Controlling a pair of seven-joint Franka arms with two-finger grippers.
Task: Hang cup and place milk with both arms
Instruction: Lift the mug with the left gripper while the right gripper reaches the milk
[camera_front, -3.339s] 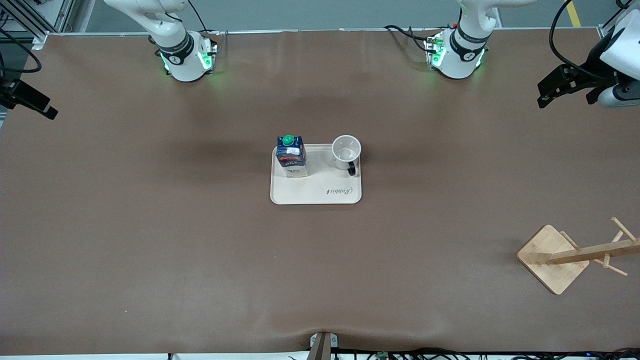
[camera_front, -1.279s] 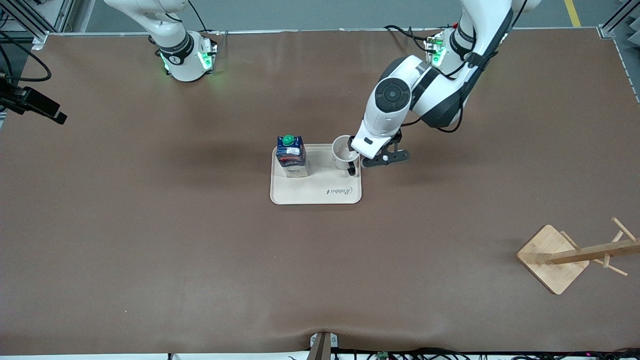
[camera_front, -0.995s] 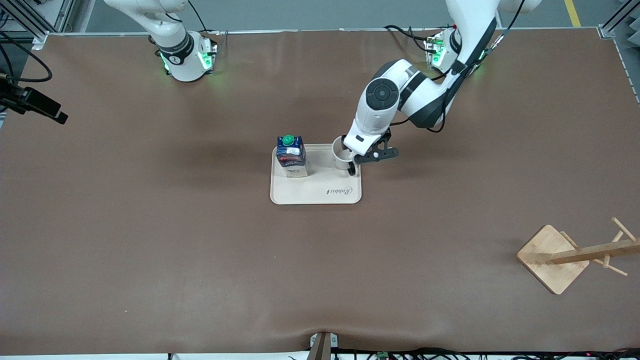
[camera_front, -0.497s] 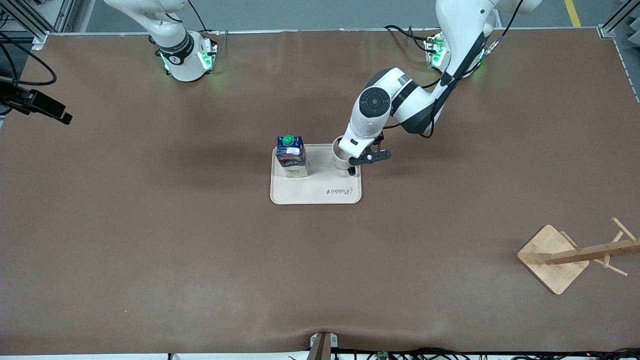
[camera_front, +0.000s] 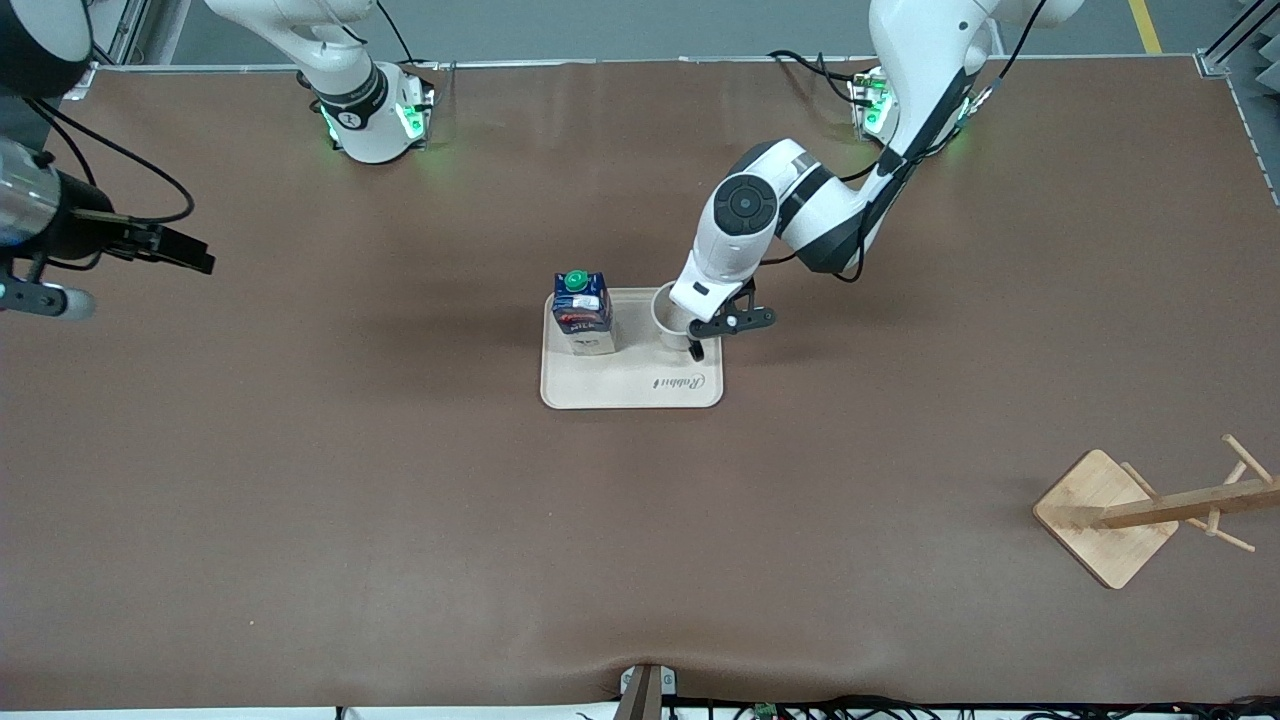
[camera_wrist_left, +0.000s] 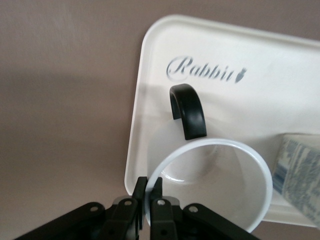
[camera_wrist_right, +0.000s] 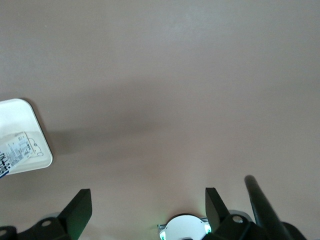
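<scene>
At frame centre, the left claw (camera_wrist_left: 148, 200) is clamping the small white black-handled cup's (camera_wrist_left: 215, 185) rim; the right claw (camera_wrist_right: 145, 210), frame left, is gaping

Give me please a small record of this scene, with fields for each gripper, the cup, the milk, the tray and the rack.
left gripper: shut on the rim of the cup, at the tray
right gripper: open, up over bare table at the right arm's end
cup: white, upright on the tray, black handle toward the front camera
milk: upright on the tray beside the cup, toward the right arm's end, untouched
tray: cream, mid-table
rack: wooden, nearer the front camera, at the left arm's end; nothing hangs on it
</scene>
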